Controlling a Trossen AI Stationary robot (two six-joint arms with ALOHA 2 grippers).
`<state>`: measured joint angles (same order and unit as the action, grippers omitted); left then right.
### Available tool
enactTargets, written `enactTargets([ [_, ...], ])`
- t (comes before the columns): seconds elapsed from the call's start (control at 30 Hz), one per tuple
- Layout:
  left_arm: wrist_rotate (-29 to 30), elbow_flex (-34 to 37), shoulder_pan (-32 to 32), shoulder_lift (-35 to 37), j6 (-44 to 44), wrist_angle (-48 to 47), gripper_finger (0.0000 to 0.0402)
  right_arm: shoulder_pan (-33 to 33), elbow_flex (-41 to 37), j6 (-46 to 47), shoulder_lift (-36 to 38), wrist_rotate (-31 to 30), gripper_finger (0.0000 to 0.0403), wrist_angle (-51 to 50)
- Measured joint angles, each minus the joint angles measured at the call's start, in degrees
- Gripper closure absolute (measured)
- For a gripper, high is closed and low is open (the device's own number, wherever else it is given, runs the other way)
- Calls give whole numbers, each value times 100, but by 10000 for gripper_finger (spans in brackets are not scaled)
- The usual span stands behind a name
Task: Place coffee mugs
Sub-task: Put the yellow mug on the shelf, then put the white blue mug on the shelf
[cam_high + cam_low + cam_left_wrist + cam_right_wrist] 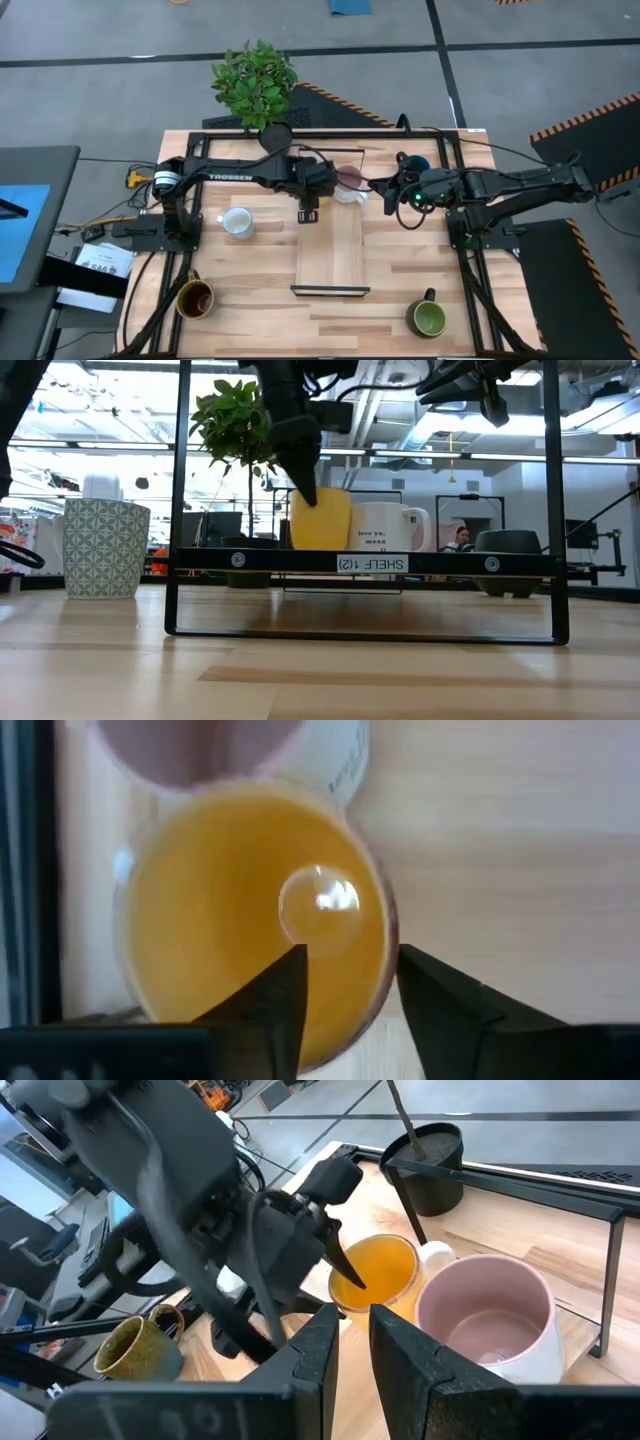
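Observation:
The orange mug (230, 910) stands upright on the shelf board beside the pale pink mug (485, 1320); both show in the low view, the orange mug (325, 518) left of the pink one (385, 528). My left gripper (350, 960) is open above the orange mug, pointing down, with one finger inside its rim and one outside. A gap shows at the wall. My right gripper (354, 1325) is partly open and holds nothing; it hovers on the right, beside the pink mug (350, 180). The white mug (238, 222), brown mug (195, 298) and green mug (428, 318) stand on the table.
The black-framed shelf (370, 564) spans the table's middle, its wooden board (330, 255) running toward the near edge. A potted plant (255, 80) stands at the far edge. A dark blue mug (415, 163) sits under the right arm. Bare tabletop lies between the brown and green mugs.

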<state>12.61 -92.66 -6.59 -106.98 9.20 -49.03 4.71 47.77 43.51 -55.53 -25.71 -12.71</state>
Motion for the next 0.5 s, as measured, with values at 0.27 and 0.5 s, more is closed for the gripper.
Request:
enactTargets([
  [0.27,2,-577,0,0,26,-376,235,0,0,0,0,2,315,0],
  [0.5,107,-1523,0,91,-234,-1632,235,-64,0,0,0,11,315,-2],
])
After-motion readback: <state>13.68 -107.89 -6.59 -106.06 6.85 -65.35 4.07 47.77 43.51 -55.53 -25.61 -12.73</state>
